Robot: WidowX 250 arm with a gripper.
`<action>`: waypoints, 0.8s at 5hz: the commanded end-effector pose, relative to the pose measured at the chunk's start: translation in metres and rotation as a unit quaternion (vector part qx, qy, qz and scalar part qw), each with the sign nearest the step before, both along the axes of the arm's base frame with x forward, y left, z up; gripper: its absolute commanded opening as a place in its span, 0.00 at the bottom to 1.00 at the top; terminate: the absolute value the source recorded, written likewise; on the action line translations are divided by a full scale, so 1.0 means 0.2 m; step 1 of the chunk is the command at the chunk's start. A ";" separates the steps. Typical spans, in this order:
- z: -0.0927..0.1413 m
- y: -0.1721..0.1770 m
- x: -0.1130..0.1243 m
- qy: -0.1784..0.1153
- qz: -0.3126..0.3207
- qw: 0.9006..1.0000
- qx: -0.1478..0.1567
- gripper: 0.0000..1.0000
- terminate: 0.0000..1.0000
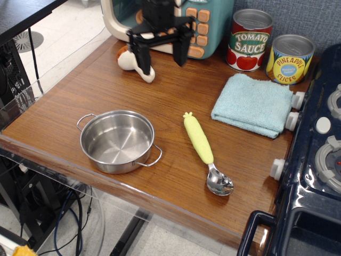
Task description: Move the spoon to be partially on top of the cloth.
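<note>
The spoon [202,148] lies on the wooden table, its pale yellow-green handle pointing to the back and its shiny metal bowl toward the front edge. The folded light blue cloth [253,104] lies to its back right, apart from it, next to the toy stove. My black gripper [161,56] hangs open and empty above the back of the table, in front of the toy microwave and well behind the spoon.
A steel pan [117,141] sits front left. A plush mushroom [137,65] lies behind my gripper's left finger. A toy microwave [202,24], a tomato sauce can [249,40] and a pineapple can [289,58] stand along the back. A dark blue toy stove [314,160] borders the right.
</note>
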State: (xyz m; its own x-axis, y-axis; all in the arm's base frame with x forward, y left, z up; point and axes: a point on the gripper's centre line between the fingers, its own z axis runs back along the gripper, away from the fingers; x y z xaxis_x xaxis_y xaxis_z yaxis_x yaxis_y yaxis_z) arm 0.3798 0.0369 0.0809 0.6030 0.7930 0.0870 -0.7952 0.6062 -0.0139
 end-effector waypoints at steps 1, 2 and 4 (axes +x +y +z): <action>0.09 -0.21 -0.16 -0.024 -0.032 0.999 -0.007 1.00 0.00; 0.01 -0.28 -0.23 -0.019 -0.043 0.999 -0.012 1.00 0.00; -0.15 -0.35 -0.29 -0.005 0.008 1.000 -0.022 1.00 0.00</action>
